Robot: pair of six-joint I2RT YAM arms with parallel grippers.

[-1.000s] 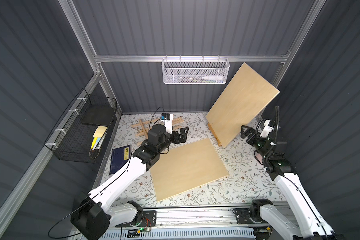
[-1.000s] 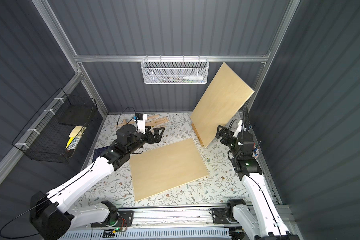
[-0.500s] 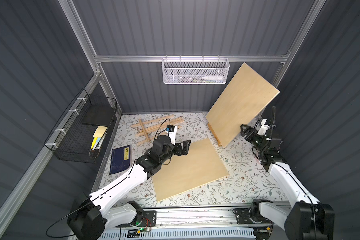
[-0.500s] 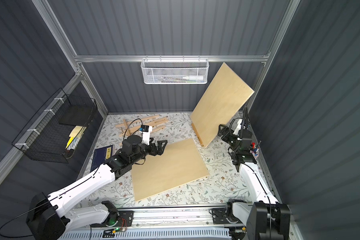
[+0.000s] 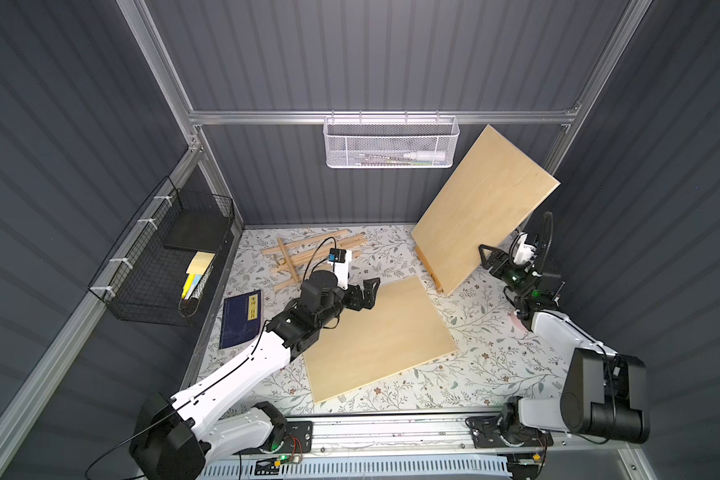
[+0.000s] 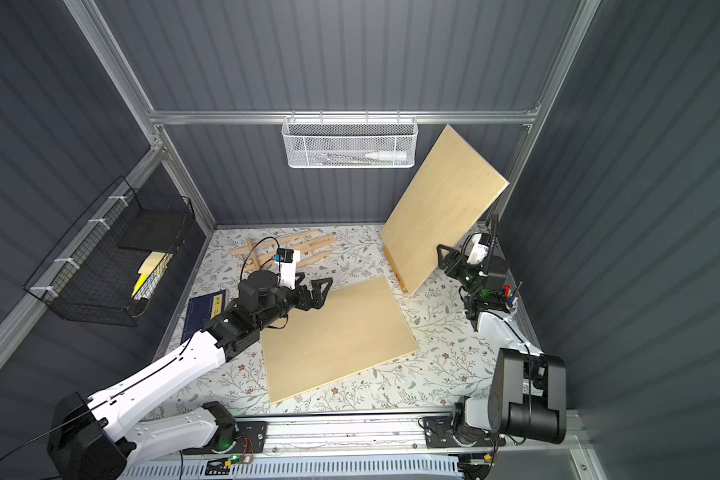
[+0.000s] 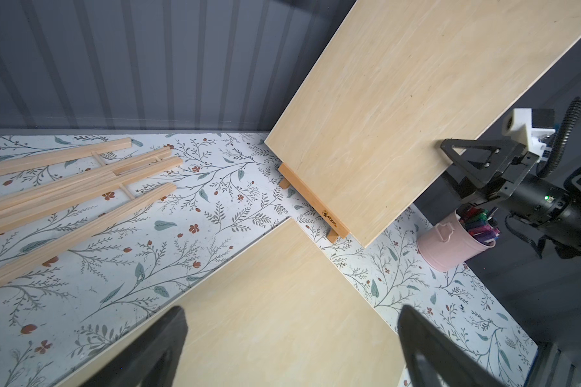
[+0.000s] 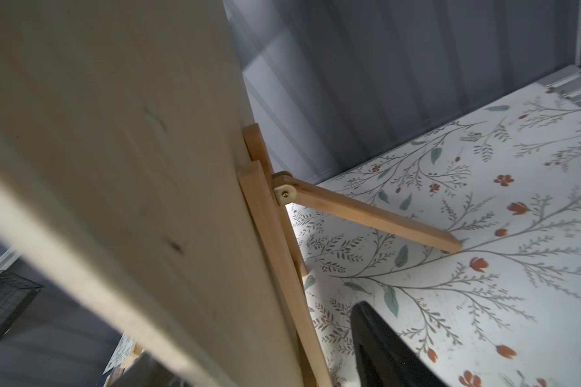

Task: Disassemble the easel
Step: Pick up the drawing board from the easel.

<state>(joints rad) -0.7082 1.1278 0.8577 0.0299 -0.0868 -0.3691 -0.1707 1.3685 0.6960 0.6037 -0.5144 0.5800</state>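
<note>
The easel (image 7: 316,204) stood at the back right of the floral tabletop (image 5: 474,324). A large plywood board (image 5: 483,208) sat on its ledge and leaned back against it. From my right wrist I could see the board's shaded back (image 8: 114,167), the easel's upright rails (image 8: 275,241), and the hinged rear leg (image 8: 366,211) splayed out with its foot on the table.

My right gripper (image 5: 485,259) was at the board's right-hand edge, low down, on the side away from the ledge. One finger (image 7: 470,157) lay across the front face in the left wrist view. Another finger (image 8: 376,335) showed behind the board in the right wrist view, so the jaws straddled that edge. I could not tell whether they had pinched the wood or only bracketed it.

My left gripper (image 5: 364,291) hung with its jaws spread wide and nothing between them, over the far corner of a second plywood board (image 5: 379,336). That board lay flat in the middle of the table, its far corner close to the easel's near front foot. The easel was ahead of this gripper and to its right, apart from it.

A bundle of loose wooden slats (image 5: 308,257) lay flat near the back wall. A dark blue book (image 5: 242,318) lay at the table's left edge. A pink bucket of markers (image 7: 450,244) stood below my right gripper, beside the leaning board.
</note>
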